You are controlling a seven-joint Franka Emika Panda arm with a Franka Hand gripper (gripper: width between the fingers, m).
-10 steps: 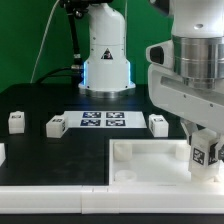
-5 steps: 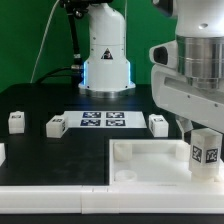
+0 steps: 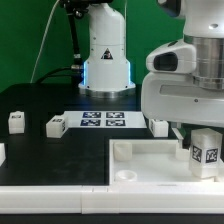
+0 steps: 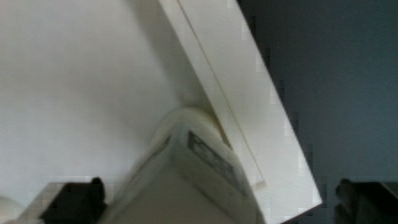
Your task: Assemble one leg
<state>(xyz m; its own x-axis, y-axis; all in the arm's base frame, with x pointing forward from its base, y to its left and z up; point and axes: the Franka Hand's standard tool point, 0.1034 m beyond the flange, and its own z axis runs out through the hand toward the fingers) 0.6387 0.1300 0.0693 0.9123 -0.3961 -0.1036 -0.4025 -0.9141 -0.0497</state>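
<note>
Leg (image 3: 205,152) stands upright at the tray's (image 3: 150,150) end on the exterior view's right, tag facing the camera, lower part down against the tray. Whether it is seated in a corner socket can't be told from here. In the wrist view its rounded white end shows next to the tray's raised rim.

Gripper (image 4: 217,203) hangs directly over the leg. The wrist view shows one dark fingertip on each side of it, with some gap showing, mostly on one side. The tips are not pinching the leg but standing off it.

Change over the last second: the leg has hardly shifted and its tag still faces the same way. The gripper body above it has swung round, though, and now looks broader and reaches further toward the exterior view's left, partly covering the nearest spare. My read is that the wrist is turning about a leg that isn't turning with it, so this is more likely a re-grip or reset than a tightening turn. The insertion step looks underway, not finished.

Further out, three spare legs (image 3: 16,121) (image 3: 56,125) (image 3: 158,123) sit on the black table (image 3: 40,100) either side of the marker board (image 3: 103,120), well apart from the tray.
</note>
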